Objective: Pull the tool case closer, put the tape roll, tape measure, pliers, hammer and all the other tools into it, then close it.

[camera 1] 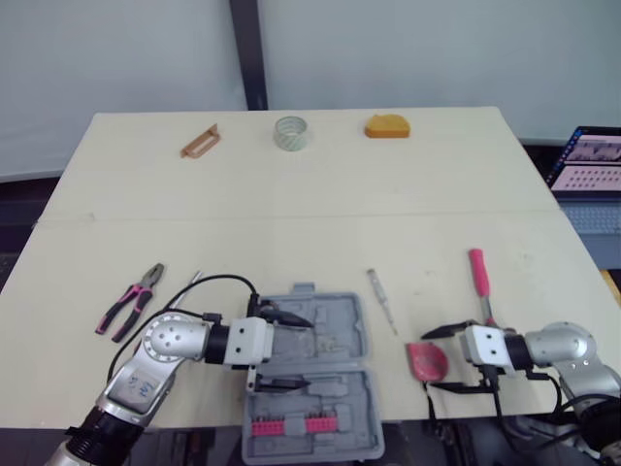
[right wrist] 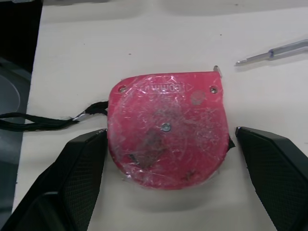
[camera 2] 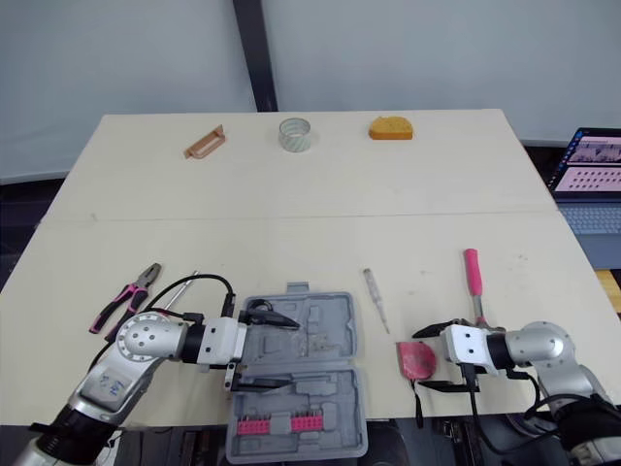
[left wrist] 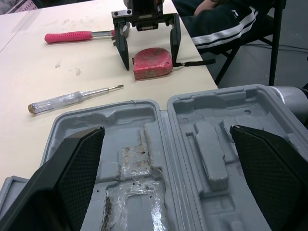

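Pale tabletop (camera 1: 291,214) fills the space in front of the robot, with a grey wall behind it and a laptop (camera 1: 590,163) off at the right edge. As I judge it, the job has barely started. The tool case (camera 1: 335,309) lies open at the near edge, right in front of the robot, so the pulling-in looks done. Its moulded trays are empty apart from a row of red bits (camera 1: 286,425) in the near half.

Everything else is out on the table. The pink-handled pliers (camera 1: 131,303) lie at near left, with a thin tool (camera 1: 189,283) just beside them. Along the far edge sit a brown handle-like piece (camera 1: 200,142), the tape roll (camera 1: 290,132) and an orange object (camera 1: 387,126). A clear-handled screwdriver (camera 1: 381,299) lies just right of the case, then the red tape measure (right wrist: 166,130), then the hammer (camera 1: 479,282). All of it needs packing, and the lid needs shutting.

The left gripper (camera 1: 309,354) hangs over the case's far half, fingers spread wide and holding nothing; whether it touches the plastic I cannot tell. The right gripper (camera 1: 427,361) is low at the table, its jaws wide and straddling the tape measure, one finger on each side and not closed on it.
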`<state>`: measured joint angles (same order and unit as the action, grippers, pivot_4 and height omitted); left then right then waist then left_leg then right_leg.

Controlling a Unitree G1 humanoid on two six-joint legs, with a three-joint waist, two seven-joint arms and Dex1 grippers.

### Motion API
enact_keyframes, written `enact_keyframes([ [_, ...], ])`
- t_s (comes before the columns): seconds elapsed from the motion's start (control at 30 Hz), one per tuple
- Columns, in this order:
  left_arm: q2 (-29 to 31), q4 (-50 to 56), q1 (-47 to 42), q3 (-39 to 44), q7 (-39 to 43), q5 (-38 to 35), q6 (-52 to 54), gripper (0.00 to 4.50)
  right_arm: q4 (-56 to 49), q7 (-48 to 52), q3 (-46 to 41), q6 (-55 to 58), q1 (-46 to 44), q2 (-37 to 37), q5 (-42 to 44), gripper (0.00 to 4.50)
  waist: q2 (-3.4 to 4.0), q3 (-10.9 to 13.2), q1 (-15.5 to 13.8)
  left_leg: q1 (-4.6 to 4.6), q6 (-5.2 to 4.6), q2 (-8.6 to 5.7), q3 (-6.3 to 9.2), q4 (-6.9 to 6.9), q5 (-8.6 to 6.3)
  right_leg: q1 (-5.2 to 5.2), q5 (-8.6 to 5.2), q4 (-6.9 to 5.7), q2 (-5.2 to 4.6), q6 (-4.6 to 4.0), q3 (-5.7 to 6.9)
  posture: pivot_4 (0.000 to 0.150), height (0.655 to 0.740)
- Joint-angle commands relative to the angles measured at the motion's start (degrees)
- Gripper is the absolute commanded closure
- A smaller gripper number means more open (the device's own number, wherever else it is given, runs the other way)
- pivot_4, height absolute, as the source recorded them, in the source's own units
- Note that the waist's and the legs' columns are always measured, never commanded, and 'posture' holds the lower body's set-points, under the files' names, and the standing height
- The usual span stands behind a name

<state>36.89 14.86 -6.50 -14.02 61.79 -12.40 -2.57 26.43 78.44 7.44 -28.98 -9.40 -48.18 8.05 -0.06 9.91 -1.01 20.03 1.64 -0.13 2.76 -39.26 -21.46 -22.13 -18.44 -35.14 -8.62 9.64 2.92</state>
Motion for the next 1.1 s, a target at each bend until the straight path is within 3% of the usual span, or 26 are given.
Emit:
enact_keyframes([
  [0.03, 0.2, 0.4, 0.1, 0.4, -0.2, 0.4, -0.9, 0.0, 1.1, -0.5, -0.9, -0.4, -0.2, 0.4, 0.5, 0.03, 0.0, 0.0, 0.1, -0.02, 0.0, 0.0, 0.0, 0.0, 0.0, 0.03, 0.0, 0.01, 0.0, 0.0, 0.01, 0.15, 0.74],
  [0.37, 0.2, 0.5, 0.3, 0.3, -0.3, 0.7, -0.9, 0.0, -1.7, 0.3, -0.6, 1.7, 1.3, 0.1, 1.5, 0.03, 0.01, 0.0, -0.1, -0.6, -0.01, 0.02, 0.0, 0.15, -0.01, 0.63, 0.0, 0.2, 0.0, 0.0, 0.03, 0.15, 0.74],
  [0.47, 0.1, 0.7, 0.4, 0.2, -0.4, 0.8, -0.8, 0.0, -2.5, 0.0, -0.8, 2.1, 1.9, 0.0, 1.6, 1.33, 0.01, 0.0, -0.1, -0.6, -0.01, 0.02, 0.0, 0.15, -0.01, 0.64, 0.0, 0.21, 0.0, 0.0, 0.03, 0.15, 0.74],
  [0.5, 0.0, 0.7, 0.4, 0.2, -0.5, 0.9, -0.8, 0.0, -2.8, -0.1, -0.8, 2.3, 2.0, 0.0, 1.7, 1.57, 0.01, 0.0, -0.2, -0.6, -0.01, 0.02, 0.0, 0.15, -0.01, 0.64, 0.0, 0.21, 0.0, 0.0, 0.03, 0.15, 0.74],
  [0.7, -0.4, 0.6, 0.6, 0.1, -1.2, 1.1, -0.3, 0.0, -5.7, -0.1, -1.4, 5.0, 2.5, -0.5, 2.7, 1.57, 0.01, 0.0, -0.2, -0.6, -0.01, 0.02, 0.0, 0.15, -0.01, 0.64, 0.0, 0.21, 0.0, 0.0, 0.03, 0.15, 0.74],
  [0.8, -0.6, 0.6, 0.9, 0.4, -2.3, 1.4, 0.4, 0.0, -11.0, -0.2, -2.2, 10.3, 2.7, -2.2, 3.7, 1.57, 0.08, 0.0, -0.2, -0.6, -0.02, 0.02, 0.0, 0.15, -0.01, 0.64, 0.0, 0.21, 0.0, 0.0, 0.02, 0.15, 0.74],
  [0.97, -1.1, 0.3, 1.2, 0.8, -4.4, 1.7, 1.2, 0.0, -28.3, -0.5, -3.6, 28.4, 1.6, -8.1, 7.2, 1.57, 0.15, 0.1, -0.3, -0.59, -0.02, 0.02, 0.01, 0.15, -0.02, 0.63, 0.0, 0.2, -0.01, 0.0, 0.02, 0.15, 0.74],
  [1.1, -1.7, -0.5, 1.4, 1.4, -6.3, 1.7, 1.4, 0.0, -40.9, -4.1, -2.4, 44.7, -5.0, -9.7, 8.3, 1.57, 0.16, 0.1, -0.2, -0.58, -0.01, 0.03, 0.05, 0.16, -0.02, 0.62, 0.0, 0.24, 0.0, 0.0, 0.04, 0.15, 0.74],
])
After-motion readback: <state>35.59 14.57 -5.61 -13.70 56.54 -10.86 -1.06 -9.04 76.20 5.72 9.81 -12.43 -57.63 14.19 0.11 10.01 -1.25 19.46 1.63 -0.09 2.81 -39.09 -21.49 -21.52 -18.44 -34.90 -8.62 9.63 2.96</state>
